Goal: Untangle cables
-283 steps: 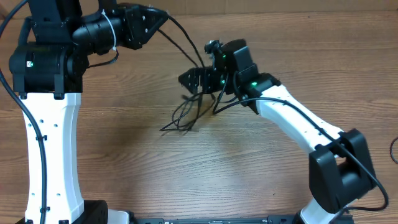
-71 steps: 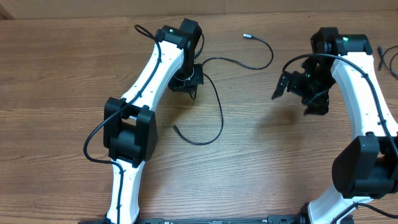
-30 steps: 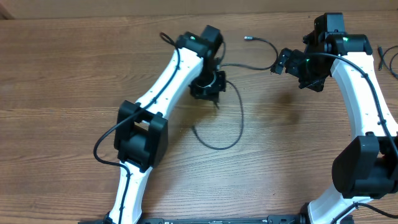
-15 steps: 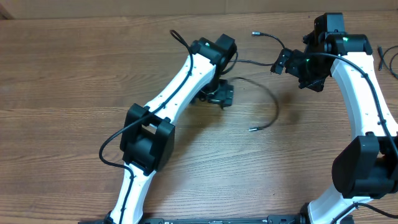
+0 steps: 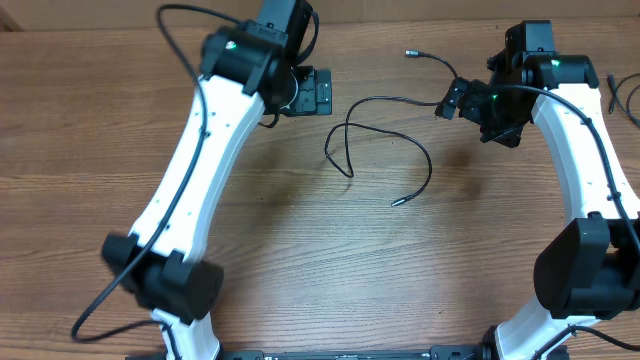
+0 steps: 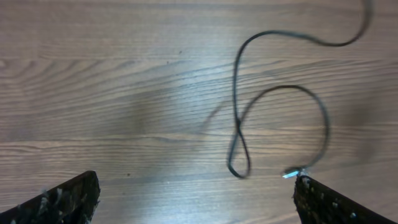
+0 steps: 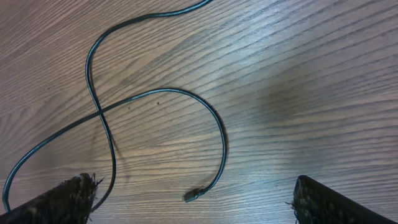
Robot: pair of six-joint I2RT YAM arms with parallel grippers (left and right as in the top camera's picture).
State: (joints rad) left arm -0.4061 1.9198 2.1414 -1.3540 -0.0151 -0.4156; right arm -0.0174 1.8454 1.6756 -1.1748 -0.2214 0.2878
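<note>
Left gripper (image 5: 322, 92): in its wrist view both fingers (image 6: 68, 199) sit at the bottom corners of the frame, spread wide, with only bare wood between them and nothing held. It hangs over the table (image 5: 120, 150), well apart from the right gripper (image 5: 455, 100). Right gripper: its fingers (image 7: 68, 200) are also at the bottom corners and set wide, with no grasp visible in its own view. Cable (image 5: 380, 98): a thin black cord lying flat on the wood. From overhead, one strand leaves the right gripper and runs toward the left gripper. Roughly midway it turns toward the near edge and forms a narrow loop (image 5: 345, 165) that crosses itself once. It then arcs back toward the right gripper's side and ends in a small silver plug (image 5: 396, 203), which lies free on the near side of the right gripper, apart from it. A second strand comes out on the far side of the right gripper and ends in another small plug (image 5: 409, 52) near it. The two strands meet beneath the right gripper; whether it touches the cord there cannot be told. The left wrist view shows the same loop and crossing (image 6: 236, 93). The right wrist view shows the arc (image 7: 87, 74) and the free plug (image 7: 193, 196). Beyond the right gripper, at the table's edge, is another thin cord end (image 5: 611, 88), too small to make out.
</note>
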